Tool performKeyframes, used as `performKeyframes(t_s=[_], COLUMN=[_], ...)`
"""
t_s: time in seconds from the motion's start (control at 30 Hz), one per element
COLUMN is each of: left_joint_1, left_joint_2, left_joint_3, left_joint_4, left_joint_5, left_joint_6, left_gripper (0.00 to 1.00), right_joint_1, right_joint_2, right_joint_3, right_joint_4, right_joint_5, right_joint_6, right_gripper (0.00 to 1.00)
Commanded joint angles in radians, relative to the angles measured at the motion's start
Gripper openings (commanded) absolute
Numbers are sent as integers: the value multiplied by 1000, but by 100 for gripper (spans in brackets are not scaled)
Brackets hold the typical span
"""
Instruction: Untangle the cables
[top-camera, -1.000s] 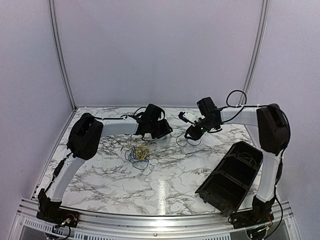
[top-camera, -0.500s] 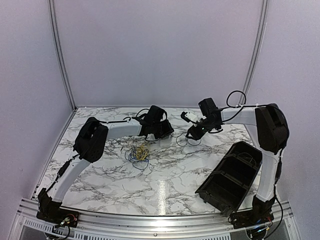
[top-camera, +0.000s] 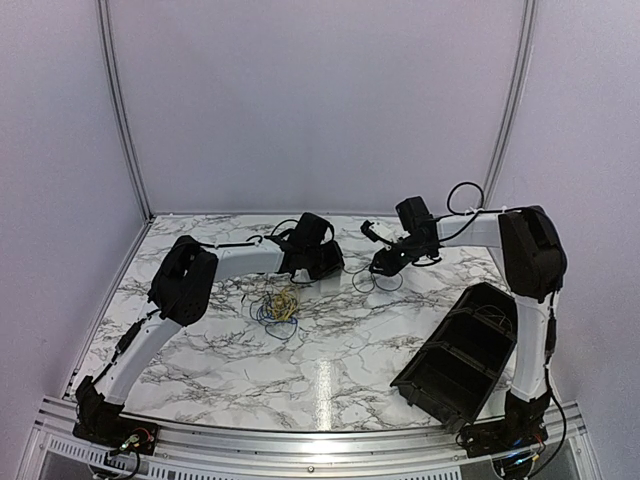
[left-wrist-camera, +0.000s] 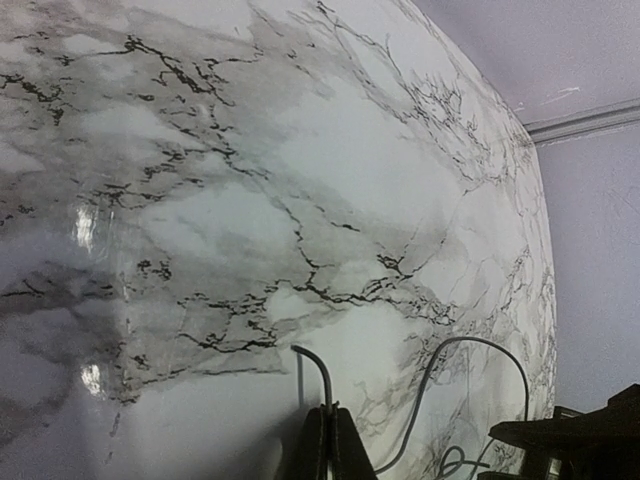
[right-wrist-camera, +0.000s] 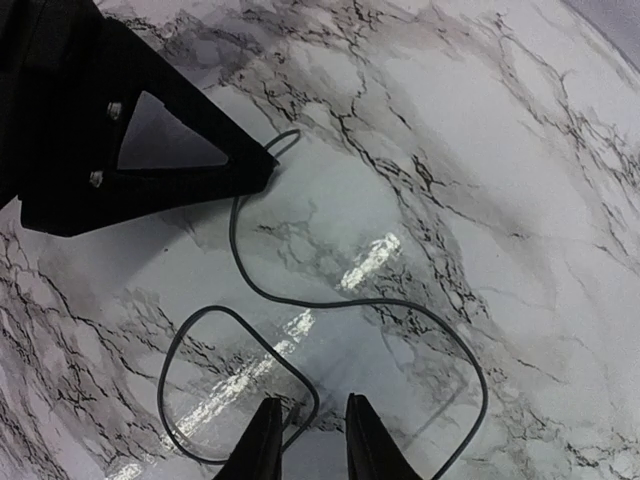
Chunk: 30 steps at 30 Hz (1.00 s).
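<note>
Marble-topped table (top-camera: 330, 385), seen from above. A black compartmented tray (top-camera: 462, 352) is set tilted at the near right, by the right arm's base. Both arms are reached toward the far middle of the table, wrists near each other.

Left gripper (left-wrist-camera: 327, 418): the fingers are seen pressed together, with one end of a thin black cable (right-wrist-camera: 350, 302) pinched at their tips.

Right gripper (right-wrist-camera: 308, 428): the fingers are held a narrow gap apart, low over the marble, with a loop of the same cable passing between them. Whether the pads touch the wire cannot be told from the wrist view; no pinch is seen.

The black cable is laid on the table between the two grippers in a loose S with one closed loop.

A tangle of yellow and blue cables (top-camera: 280, 305) is left on the marble just in front of the left gripper, apart from the black cable.
</note>
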Motion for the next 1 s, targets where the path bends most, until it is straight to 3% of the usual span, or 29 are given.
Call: performKeyframes(t_s=[0.0, 0.23, 0.57, 0.67, 0.77, 0.97], left_joint_1=[5, 7, 10, 15, 26, 79], left_joint_2=[22, 8, -14, -43, -94, -249], left_joint_3=[1, -25, -59, -97, -173, -331], left_joint_4=[-8, 5, 18, 34, 54, 55], left_joint_5=[-7, -8, -5, -8, -21, -44], left_joint_6=[10, 15, 22, 32, 43, 105], left_gripper=[0, 0, 0, 0, 0, 0], right_joint_1=[-7, -7, -9, -15, -18, -62], right_joint_2=[23, 58, 30, -2, -52, -329], right_joint_3=[46, 72, 63, 48, 45, 31], right_joint_4=[25, 12, 14, 18, -13, -86], right_joint_5=[-48, -70, -67, -73, -78, -98], right_joint_6=[14, 29, 28, 30, 11, -11], right_gripper=[22, 17, 0, 0, 0, 0])
